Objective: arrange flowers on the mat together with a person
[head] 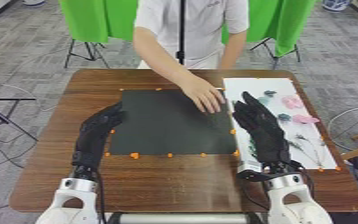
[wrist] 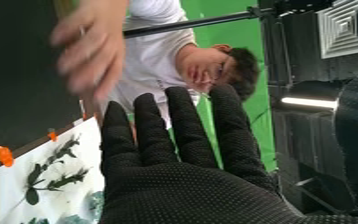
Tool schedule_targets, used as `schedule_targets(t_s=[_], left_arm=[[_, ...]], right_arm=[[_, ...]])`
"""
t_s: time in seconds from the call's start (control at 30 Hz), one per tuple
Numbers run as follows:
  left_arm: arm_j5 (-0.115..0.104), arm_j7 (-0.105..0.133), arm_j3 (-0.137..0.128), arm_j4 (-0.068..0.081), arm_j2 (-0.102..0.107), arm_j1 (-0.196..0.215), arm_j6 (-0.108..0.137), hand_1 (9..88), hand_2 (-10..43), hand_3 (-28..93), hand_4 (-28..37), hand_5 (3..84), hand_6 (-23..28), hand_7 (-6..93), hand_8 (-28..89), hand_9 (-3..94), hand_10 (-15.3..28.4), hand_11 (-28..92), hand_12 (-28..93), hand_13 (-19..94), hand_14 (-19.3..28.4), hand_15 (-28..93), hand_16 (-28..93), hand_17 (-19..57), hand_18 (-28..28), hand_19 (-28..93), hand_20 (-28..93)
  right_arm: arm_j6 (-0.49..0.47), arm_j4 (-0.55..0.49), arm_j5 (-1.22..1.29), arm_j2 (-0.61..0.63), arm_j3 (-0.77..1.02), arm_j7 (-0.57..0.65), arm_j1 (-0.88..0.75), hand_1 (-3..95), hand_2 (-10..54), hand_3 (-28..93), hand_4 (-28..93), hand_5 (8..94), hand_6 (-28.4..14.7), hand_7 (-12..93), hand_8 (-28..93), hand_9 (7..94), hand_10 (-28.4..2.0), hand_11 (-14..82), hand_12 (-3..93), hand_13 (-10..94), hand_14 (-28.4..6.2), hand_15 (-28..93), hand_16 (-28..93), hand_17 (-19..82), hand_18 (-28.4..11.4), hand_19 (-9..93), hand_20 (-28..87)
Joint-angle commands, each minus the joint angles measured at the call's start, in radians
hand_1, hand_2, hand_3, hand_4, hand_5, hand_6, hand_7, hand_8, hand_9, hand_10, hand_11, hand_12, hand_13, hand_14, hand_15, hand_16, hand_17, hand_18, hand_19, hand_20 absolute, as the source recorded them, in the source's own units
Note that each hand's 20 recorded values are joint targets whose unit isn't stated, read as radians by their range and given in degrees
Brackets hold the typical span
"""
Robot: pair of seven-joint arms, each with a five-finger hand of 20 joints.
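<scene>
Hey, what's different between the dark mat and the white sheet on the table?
The dark mat is wider than it is deep, while the white sheet is longer and narrower. The dark mat lies near the middle of the table, the white sheet towards the robot's right. The white sheet bears pink flowers; on the dark mat I see none. Both lie flat, with orange bits at their edges.

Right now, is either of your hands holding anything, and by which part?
Nothing: the right hand, fingers straight, is empty over the white sheet, and the left hand looks empty by the black mat.
</scene>
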Motion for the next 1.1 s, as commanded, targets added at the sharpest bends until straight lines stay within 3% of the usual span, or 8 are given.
schedule_targets(t_s=[0.03, 0.2, 0.33, 0.4, 0.57, 0.73, 1.0, 1.1], left_arm=[[-0.008, 0.0, -0.003, 0.007, -0.014, 0.012, 0.007, 26.4, -2.8, 64, -17.8, 47.2, 3.4, 13.0, -6, 45.2, 13.3, 21, 15, 36, 17.2, 18, 5, 5.5, 13.1, 11, 19], [0.013, 0.005, 0.009, 0.018, -0.027, -0.009, -0.004, 26.4, -2.8, 64, -17.8, 47.3, 3.4, 13.0, -6, 45.3, 13.3, 21, 15, 36, 17.2, 18, 5, 5.5, 13.1, 11, 19], [0.011, 0.006, 0.012, 0.021, -0.04, -0.011, -0.009, 26.4, -2.7, 64, -17.9, 47.3, 3.3, 13.1, -6, 45.3, 13.2, 21, 15, 36, 17.2, 18, 5, 5.5, 13.1, 11, 19], [0.002, 0.009, 0.022, 0.022, -0.026, -0.011, 0.004, 26.4, -2.8, 64, -17.8, 47.3, 3.3, 13.2, -6, 45.3, 13.2, 21, 15, 36, 17.2, 18, 5, 5.5, 13.1, 11, 19], [0.003, 0.012, 0.023, 0.02, -0.039, -0.007, 0.01, 26.4, -2.8, 64, -18.0, 47.4, 3.3, 13.2, -6, 45.3, 13.2, 21, 15, 36, 17.2, 18, 5, 5.5, 13.1, 11, 19], [0.011, 0.013, 0.027, 0.027, -0.04, -0.024, -0.006, 26.4, -2.7, 64, -18.0, 47.4, 3.4, 13.0, -6, 45.4, 13.2, 21, 15, 36, 17.2, 18, 5, 5.5, 13.1, 11, 19], [0.01, 0.008, -0.007, 0.016, -0.026, -0.001, 0.008, 26.3, -2.9, 64, -17.9, 47.3, 3.4, 13.0, -6, 45.3, 13.2, 21, 15, 36, 17.2, 18, 5, 5.5, 13.1, 11, 19], [-0.005, 0.011, -0.029, 0.01, -0.016, 0.013, 0.026, 26.3, -2.8, 64, -17.9, 47.3, 3.4, 13.0, -6, 45.3, 13.2, 21, 15, 36, 17.2, 18, 5, 5.5, 13.1, 11, 19]], right_arm=[[0.003, 0.005, -0.01, -0.022, -0.006, -0.013, 0.012, 13.0, -3.1, 75, -17, 32.9, -2.3, 10, -8, 34.3, -15.3, 2.5, 12.4, 24, -14.9, 4, 20, 12, -12.9, 7, 23], [0.008, 0.008, -0.004, -0.034, -0.003, -0.009, 0.016, 13.1, -3.1, 75, -17, 32.9, -2.3, 10, -8, 34.3, -15.3, 2.5, 12.4, 24, -14.9, 4, 21, 12, -12.8, 7, 23], [0.001, 0.016, -0.005, -0.044, -0.008, -0.014, 0.025, 13.0, -3.1, 75, -17, 33.0, -2.3, 10, -8, 34.3, -15.4, 2.5, 12.4, 24, -15.0, 4, 21, 12, -12.8, 7, 23], [-0.002, 0.02, -0.007, -0.045, -0.013, -0.016, 0.031, 13.0, -3.0, 75, -17, 33.0, -2.3, 10, -8, 34.3, -15.4, 2.5, 12.4, 24, -15.0, 4, 21, 12, -12.8, 7, 23], [-0.014, 0.027, -0.012, -0.074, -0.021, -0.017, 0.042, 12.9, -3.1, 75, -17, 33.0, -2.3, 10, -8, 34.4, -15.4, 2.5, 12.4, 24, -15.1, 4, 21, 12, -12.8, 7, 23], [-0.012, 0.033, -0.014, -0.079, -0.028, -0.022, 0.057, 12.9, -3.0, 75, -17, 33.1, -2.2, 10, -8, 34.5, -15.4, 2.6, 12.4, 24, -15.1, 4, 21, 12, -12.9, 7, 23], [-0.002, 0.024, -0.009, -0.079, -0.022, -0.014, 0.039, 12.9, -3.1, 75, -17, 33.2, -2.3, 10, -8, 34.6, -15.4, 2.6, 12.3, 25, -15.1, 4, 21, 12, -12.8, 7, 23], [-0.006, 0.025, -0.01, -0.074, -0.02, -0.012, 0.04, 13.0, -3.0, 75, -17, 33.2, -2.3, 10, -8, 34.6, -15.3, 2.6, 12.4, 25, -15.1, 4, 21, 12, -12.8, 7, 23]])
